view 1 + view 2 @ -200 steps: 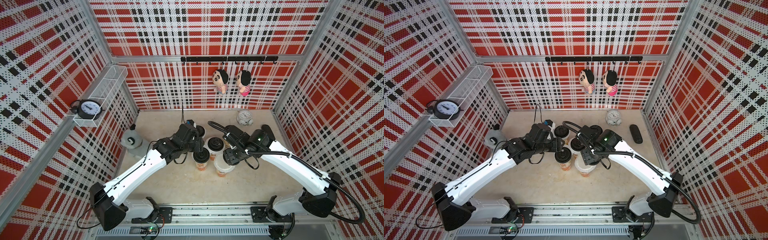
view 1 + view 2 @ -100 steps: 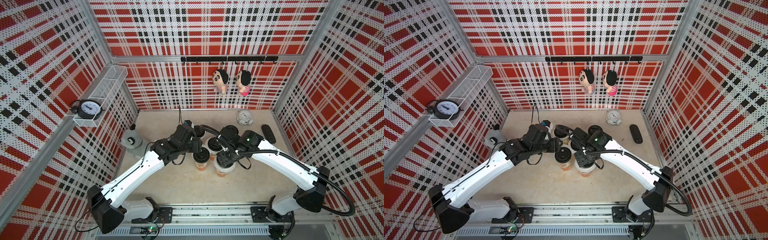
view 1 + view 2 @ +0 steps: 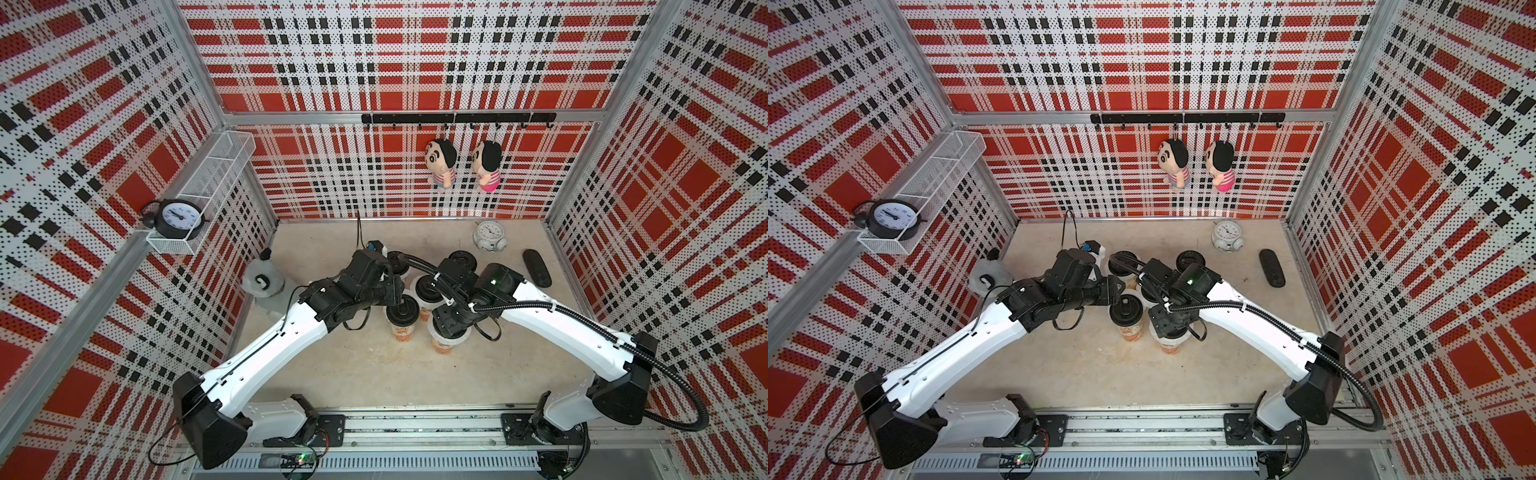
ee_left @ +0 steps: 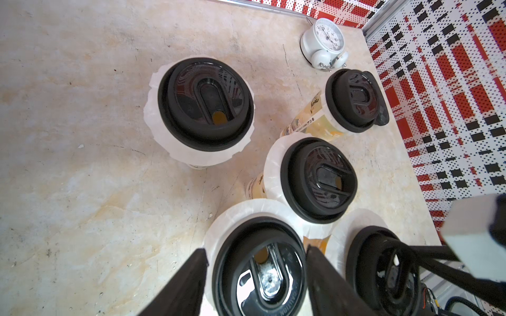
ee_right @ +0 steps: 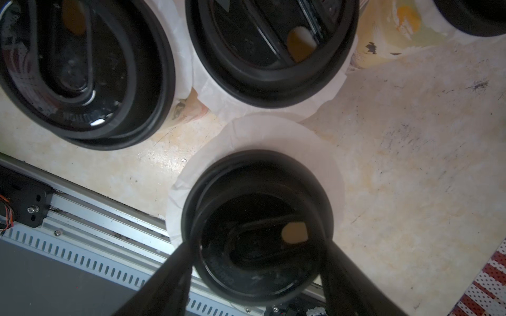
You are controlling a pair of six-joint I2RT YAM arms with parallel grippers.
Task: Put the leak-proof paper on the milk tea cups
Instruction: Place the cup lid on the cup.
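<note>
Straddling a black lid (image 4: 260, 276) with the left jaws, standing middling wide and sitting close at both sides of the rim; failing to tell whether pinching it. Clamping a second black lid (image 5: 257, 227) between the right jaws, likewise partway apart. Finding the leak-proof paper (image 4: 175, 149) frilling out under every lid in view, capping the milk tea cups (image 4: 309, 123), lying directly beneath both jaws. Resting all on a mottled beige tabletop (image 4: 82, 164), near a white alarm clock (image 4: 325, 41), boxing in with red plaid walls (image 3: 374, 62).
</note>
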